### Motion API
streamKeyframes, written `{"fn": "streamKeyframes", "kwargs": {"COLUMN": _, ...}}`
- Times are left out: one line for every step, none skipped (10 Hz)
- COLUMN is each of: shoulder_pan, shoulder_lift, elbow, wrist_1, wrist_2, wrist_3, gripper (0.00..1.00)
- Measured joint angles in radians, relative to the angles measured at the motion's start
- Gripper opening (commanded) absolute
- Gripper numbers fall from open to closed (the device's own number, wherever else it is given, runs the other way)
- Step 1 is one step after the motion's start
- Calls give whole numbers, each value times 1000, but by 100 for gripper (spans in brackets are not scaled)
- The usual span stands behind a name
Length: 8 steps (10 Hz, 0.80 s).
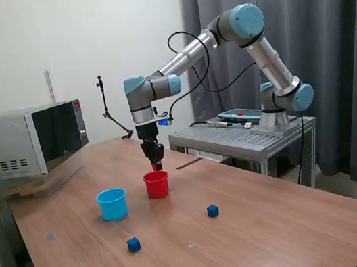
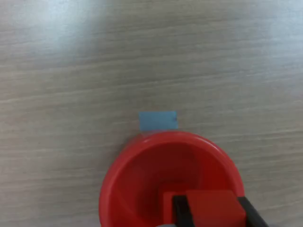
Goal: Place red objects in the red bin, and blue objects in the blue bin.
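My gripper (image 1: 154, 159) hangs straight above the red bin (image 1: 157, 184), a small red cup on the wooden table. In the wrist view the dark fingers (image 2: 180, 213) are shut on a small red cube (image 2: 215, 204) just over the open mouth of the red bin (image 2: 142, 170). A second reddish block shape shows inside the cup beside the held cube, but I cannot tell what it is. The blue bin (image 1: 112, 203), a light blue cup, stands beside the red one toward the exterior view's left. Two dark blue cubes (image 1: 134, 244) (image 1: 213, 210) lie on the table nearer the camera.
A microwave (image 1: 26, 142) sits at the table's far corner on the exterior view's left. A metal side table (image 1: 244, 137) carries the arm's base on the exterior view's right. A thin stand (image 1: 107, 108) rises behind the table. A blue tape patch (image 2: 158, 120) marks the wood by the red cup.
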<state>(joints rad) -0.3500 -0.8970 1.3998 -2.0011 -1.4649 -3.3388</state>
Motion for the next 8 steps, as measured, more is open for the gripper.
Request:
{"fn": "streamKeyframes", "kwargs": {"shoulder_pan": 0, "shoulder_lift": 7, "elbow": -3, "wrist_1": 0, "wrist_2": -2, "wrist_3": 0, "gripper": 0}}
{"fn": "streamKeyframes", "kwargs": {"shoulder_pan": -1, "shoulder_lift": 13, "elbow": -8, "wrist_1": 1, "wrist_2": -6, "wrist_3": 1, "gripper": 0}}
{"fn": "streamKeyframes", "kwargs": {"shoulder_pan": -1, "shoulder_lift": 17, "elbow": -13, "wrist_1": 1, "wrist_2": -12, "wrist_3": 2, "gripper": 100}}
{"fn": "streamKeyframes", "kwargs": {"shoulder_pan": -1, "shoulder_lift": 20, "elbow": -14, "wrist_1": 0, "wrist_2": -16, "wrist_3": 3, "gripper": 100}}
{"fn": "streamKeyframes", "kwargs": {"shoulder_pan": -2, "shoulder_lift": 22, "elbow": -13, "wrist_1": -2, "wrist_2": -19, "wrist_3": 9, "gripper": 100}}
{"fn": "streamKeyframes", "kwargs": {"shoulder_pan": -3, "shoulder_lift": 24, "elbow": -11, "wrist_1": -6, "wrist_2": -26, "wrist_3": 20, "gripper": 100}}
{"fn": "streamKeyframes", "kwargs": {"shoulder_pan": -3, "shoulder_lift": 25, "elbow": -10, "wrist_1": -10, "wrist_2": -33, "wrist_3": 30, "gripper": 100}}
{"fn": "streamKeyframes", "kwargs": {"shoulder_pan": -3, "shoulder_lift": 26, "elbow": -11, "wrist_1": -13, "wrist_2": -37, "wrist_3": 36, "gripper": 100}}
